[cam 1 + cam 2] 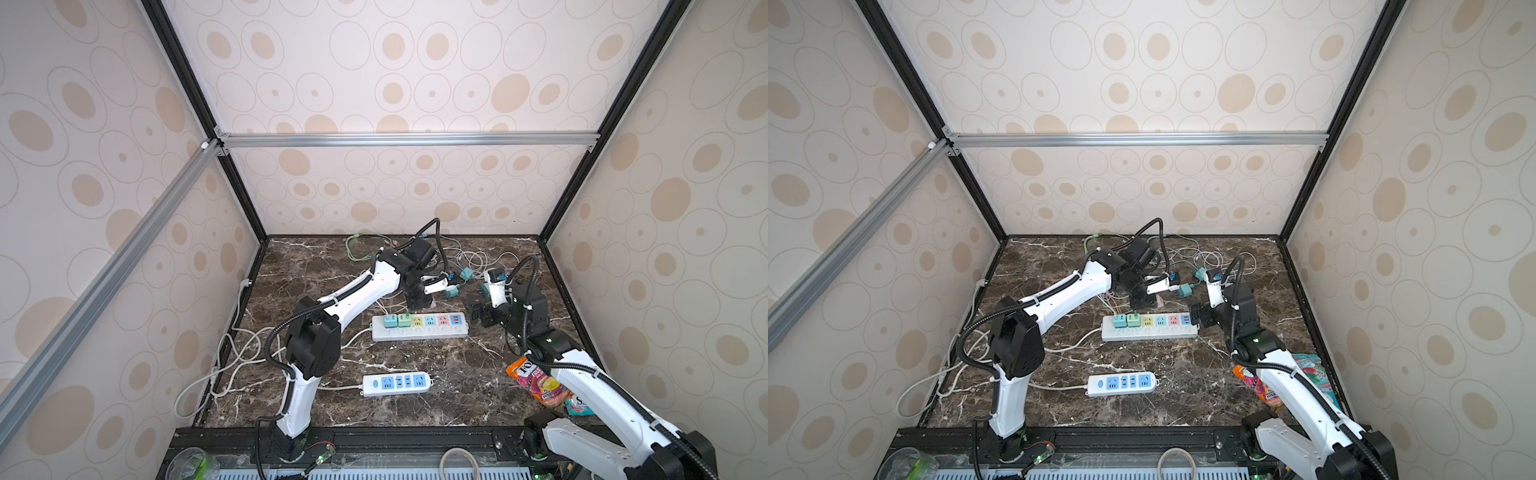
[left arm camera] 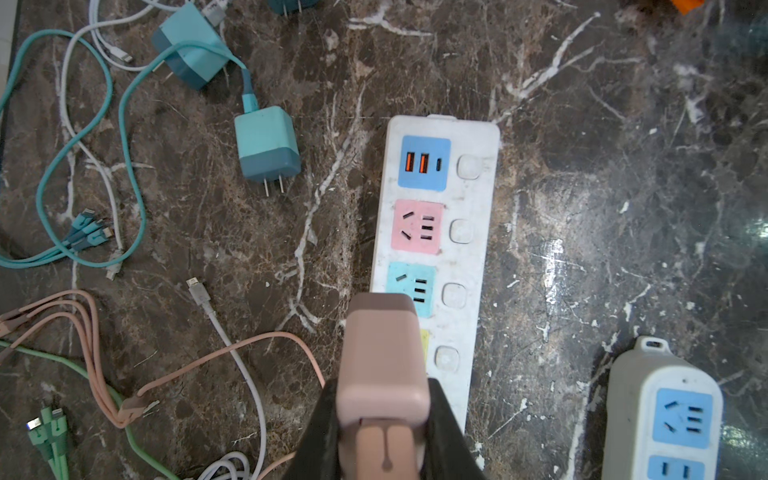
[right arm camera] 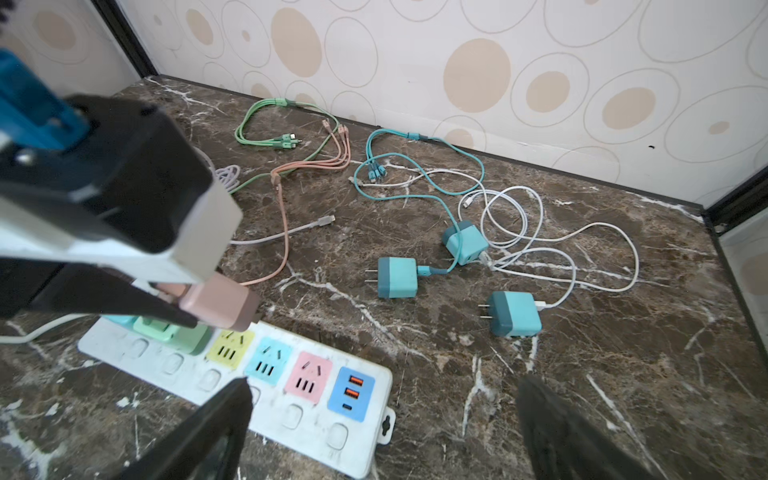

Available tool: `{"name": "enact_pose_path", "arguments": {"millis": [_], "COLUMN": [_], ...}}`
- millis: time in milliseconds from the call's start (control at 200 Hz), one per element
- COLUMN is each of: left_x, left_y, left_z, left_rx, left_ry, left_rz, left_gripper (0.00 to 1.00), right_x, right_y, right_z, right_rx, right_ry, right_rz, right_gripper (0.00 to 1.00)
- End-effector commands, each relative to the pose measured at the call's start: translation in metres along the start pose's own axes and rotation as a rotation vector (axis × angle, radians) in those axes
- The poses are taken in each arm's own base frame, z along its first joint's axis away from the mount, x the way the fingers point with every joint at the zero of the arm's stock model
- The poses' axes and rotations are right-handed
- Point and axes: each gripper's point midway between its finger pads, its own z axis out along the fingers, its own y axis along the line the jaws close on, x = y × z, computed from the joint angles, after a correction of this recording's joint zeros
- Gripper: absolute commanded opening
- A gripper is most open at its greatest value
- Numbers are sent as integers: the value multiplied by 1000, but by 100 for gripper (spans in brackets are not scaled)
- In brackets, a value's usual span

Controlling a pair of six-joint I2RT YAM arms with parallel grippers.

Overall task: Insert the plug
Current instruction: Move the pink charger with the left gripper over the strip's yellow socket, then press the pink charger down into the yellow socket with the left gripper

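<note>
The pink plug (image 2: pixel 382 357) is clenched in the left claw (image 2: pixel 384 419), whose two black fingers (image 2: pixel 320 428) press it from both sides. It hangs over the long white power strip (image 1: pixel 419 331), with its dark end just above the yellow socket (image 3: pixel 230 347). I cannot tell whether the prongs touch the socket. Beside this socket, a green plug (image 3: pixel 166 332) and a light blue plug (image 1: pixel 390 320) sit in the strip.

The right claw (image 3: pixel 386 424) is spread wide and holds nothing. It hovers near the end of the strip that carries the USB ports (image 3: pixel 351 392).

Behind the strip, three blue chargers (image 3: pixel 397 277) lie on the marble tabletop (image 1: pixel 457 395) among loose cables (image 3: pixel 275 179) in green, pink, blue and white. A shorter power strip (image 1: pixel 397 383) lies nearer the front edge, well apart from the long one. Bright snack packets (image 1: pixel 536 380) lie under the right arm.
</note>
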Motion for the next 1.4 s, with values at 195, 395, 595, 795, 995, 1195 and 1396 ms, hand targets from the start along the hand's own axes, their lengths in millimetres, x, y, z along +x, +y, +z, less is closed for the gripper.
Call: {"name": "enact_pose_path", "arguments": {"millis": [195, 395, 595, 795, 995, 1195, 1396], "left_x": [-4, 13, 34, 28, 34, 46, 49], "left_y": [-18, -10, -11, -11, -12, -10, -9], "left_z": [11, 23, 29, 27, 22, 22, 26], "left_rx": [89, 51, 51, 52, 49, 28, 29], "left_ry": [66, 167, 253, 234, 253, 292, 305], "left_rz": [101, 111, 132, 152, 159, 189, 201], "left_gripper": [0, 0, 0, 0, 0, 0, 0], "right_x": [10, 10, 9, 8, 13, 17, 10], "right_y": [-8, -12, -12, -12, -1, 21, 20], "right_z": [-11, -8, -4, -1, 1, 7, 9], "right_rx": [50, 73, 72, 70, 7, -127, -120], "right_ry": [8, 6, 5, 7, 20, 30, 9], "right_rz": [15, 21, 29, 33, 22, -19, -26], "right_gripper": [100, 100, 100, 100, 100, 100, 100]}}
